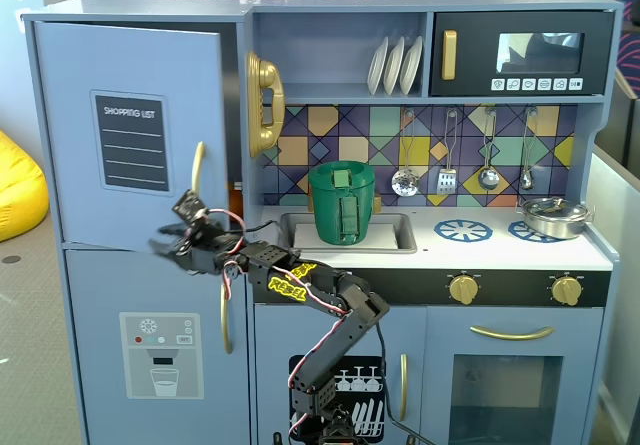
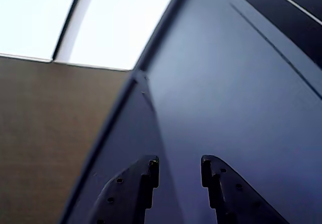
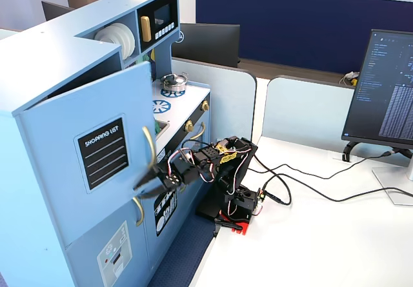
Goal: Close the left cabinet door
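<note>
Wrist view: my fingers [image 2: 178,166] were slightly apart, gripping nothing, black tips close against the smooth, matte light-blue left cabinet door [image 2: 236,103], which hung ajar.

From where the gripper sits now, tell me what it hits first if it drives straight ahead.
Most likely the left cabinet door: in the wrist view, the open gripper points at its blue face. It is very near.
</note>
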